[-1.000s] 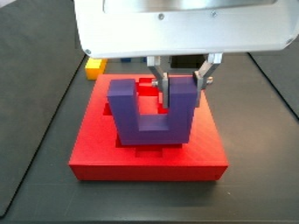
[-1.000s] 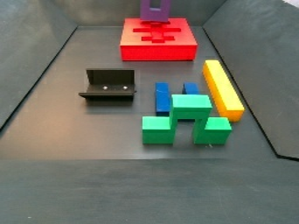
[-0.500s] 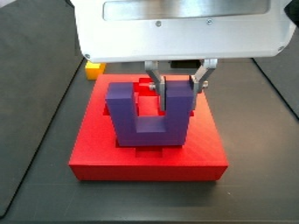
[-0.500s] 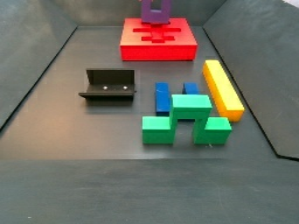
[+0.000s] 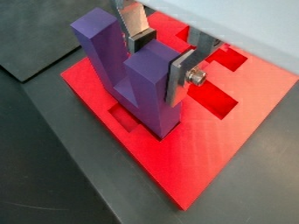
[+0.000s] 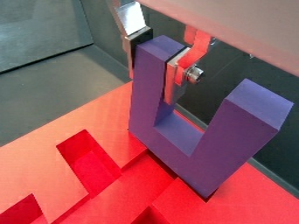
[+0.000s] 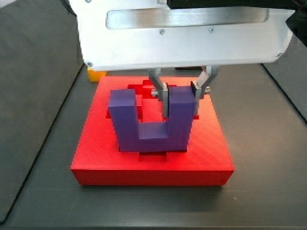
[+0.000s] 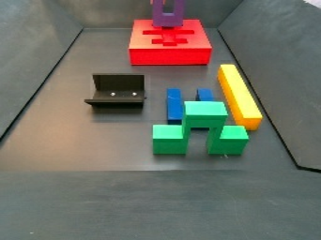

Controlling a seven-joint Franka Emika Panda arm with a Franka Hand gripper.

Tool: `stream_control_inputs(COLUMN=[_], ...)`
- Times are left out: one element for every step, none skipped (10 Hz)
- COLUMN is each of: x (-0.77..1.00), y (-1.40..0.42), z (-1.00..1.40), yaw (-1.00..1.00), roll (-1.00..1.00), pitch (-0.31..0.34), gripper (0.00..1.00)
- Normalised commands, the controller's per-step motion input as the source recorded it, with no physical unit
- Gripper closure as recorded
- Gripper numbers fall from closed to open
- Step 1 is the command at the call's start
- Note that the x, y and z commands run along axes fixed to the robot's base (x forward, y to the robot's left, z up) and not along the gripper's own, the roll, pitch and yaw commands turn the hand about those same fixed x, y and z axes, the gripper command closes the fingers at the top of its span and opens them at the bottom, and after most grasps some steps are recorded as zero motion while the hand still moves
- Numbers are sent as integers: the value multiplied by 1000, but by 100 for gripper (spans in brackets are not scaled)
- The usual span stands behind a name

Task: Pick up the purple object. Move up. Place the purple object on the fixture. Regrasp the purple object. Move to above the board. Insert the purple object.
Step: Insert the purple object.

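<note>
On red board point(image 7: 108, 162), tool point(image 7: 179, 86) gripping purple object point(image 7: 153, 118), seemingly seated

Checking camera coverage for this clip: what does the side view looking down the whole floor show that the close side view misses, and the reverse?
Only the wide side view shows the fixture, the green blocks, the blue block and the full yellow bar. Only the close side view shows the tool closed on one upright prong of the purple object, whose base sits low on the board. Both show the purple object on the board.
</note>
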Motion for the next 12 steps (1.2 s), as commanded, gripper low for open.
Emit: stream_control_inputs(x=[149, 91, 0, 0, 0, 26, 31, 131, 123, 129, 117, 271], y=[0, 0, -34, -9, 0, 0, 0, 0, 0, 0, 0, 103], z=[-123, -137, -14, 0, 0, 0, -9, -29, -91, -103, -86, -94], yaw=[0, -34, -151, -180, -166, -106, -83, -37, 0, 0, 0, 0], roll=[76, 36, 0, -97, -161, -161, -153, -153, -146, -164, -171, -243], pitch=[30, 7, 0, -16, -61, -49, -44, -24, -20, -16, -21, 0], gripper=[100, 100, 100, 100, 100, 100, 100, 100, 100, 100, 100, 100])
